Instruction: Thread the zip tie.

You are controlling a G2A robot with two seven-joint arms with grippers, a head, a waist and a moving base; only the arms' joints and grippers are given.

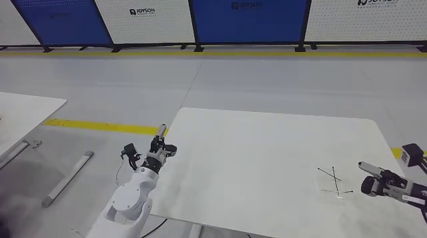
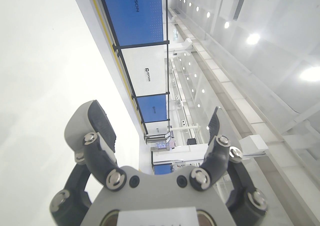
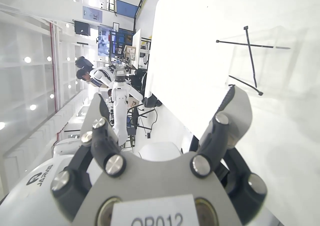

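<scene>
Three black zip ties [image 1: 331,175] lie loose on a clear flat tray [image 1: 339,197] near the table's right edge. In the right wrist view two of them cross, one long tie [image 3: 232,42] over another [image 3: 252,61], and a third shorter one [image 3: 246,85] lies slanted beside them. My right gripper [image 1: 363,167] hangs just right of the tray; its own view shows it [image 3: 166,101] open, nothing between the fingers, a short way from the ties. My left gripper [image 1: 161,130] is at the table's left edge, far from the ties, open and empty [image 2: 157,122].
The white table [image 1: 267,165] is bare between the two arms. A second white table [image 1: 20,115] stands off to the left across the floor. Blue and white partition panels [image 1: 247,5] line the back.
</scene>
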